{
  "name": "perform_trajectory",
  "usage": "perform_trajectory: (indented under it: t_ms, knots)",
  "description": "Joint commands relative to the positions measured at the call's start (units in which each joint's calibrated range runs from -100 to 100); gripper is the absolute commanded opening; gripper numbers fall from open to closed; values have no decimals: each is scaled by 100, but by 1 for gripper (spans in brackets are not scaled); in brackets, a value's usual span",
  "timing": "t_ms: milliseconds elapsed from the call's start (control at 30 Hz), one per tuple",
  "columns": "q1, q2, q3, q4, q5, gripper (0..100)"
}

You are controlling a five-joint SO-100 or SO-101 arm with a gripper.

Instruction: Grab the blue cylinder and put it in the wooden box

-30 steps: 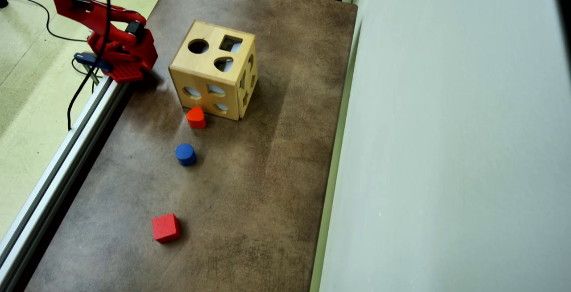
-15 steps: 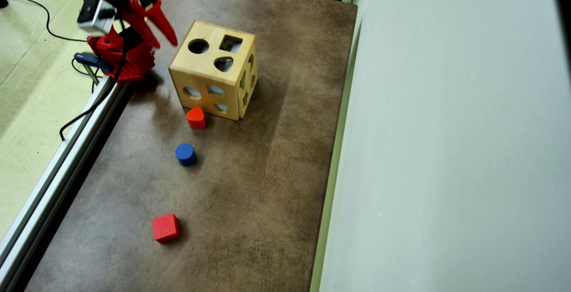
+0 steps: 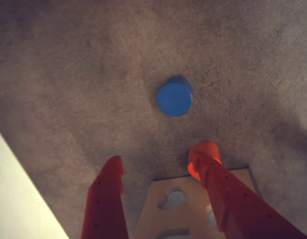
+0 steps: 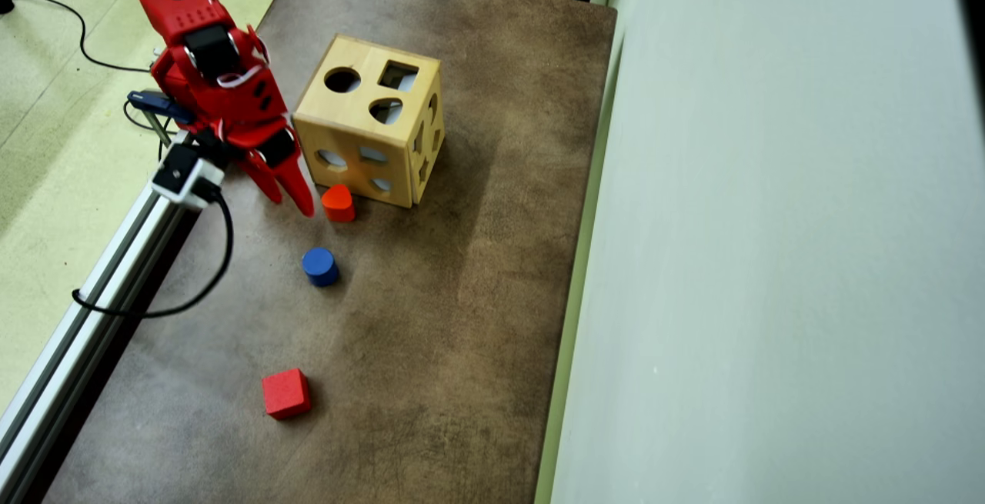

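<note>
The blue cylinder point(image 4: 319, 265) stands upright on the brown table, on its own. In the wrist view, the blue cylinder point(image 3: 174, 98) lies ahead of my fingers, with bare table between. My red gripper point(image 4: 290, 204) hangs open and empty above the table, just left of the wooden box point(image 4: 346, 115), which has shape holes in its faces. In the wrist view my gripper point(image 3: 158, 164) shows two spread fingers, and the box point(image 3: 190, 216) sits low between them.
An orange-red heart-like block point(image 4: 337, 202) stands against the box's front, close to my right finger point(image 3: 228, 199) in the wrist view. A red cube point(image 4: 285, 393) lies farther down the table. A metal rail point(image 4: 77, 319) runs along the left edge; a pale wall point(image 4: 769, 258) lies to the right.
</note>
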Motion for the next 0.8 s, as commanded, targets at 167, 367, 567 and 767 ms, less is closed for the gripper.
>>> perform_trajectory:
  t_ms: [167,367,567,767]
  knots:
    - [-52,1031,-124,-15,59,23]
    - [-30,1473,-124,-104,225,26]
    - [-38,1541,-133,-120,234,34]
    - [37,2050,-222,-216,332,35]
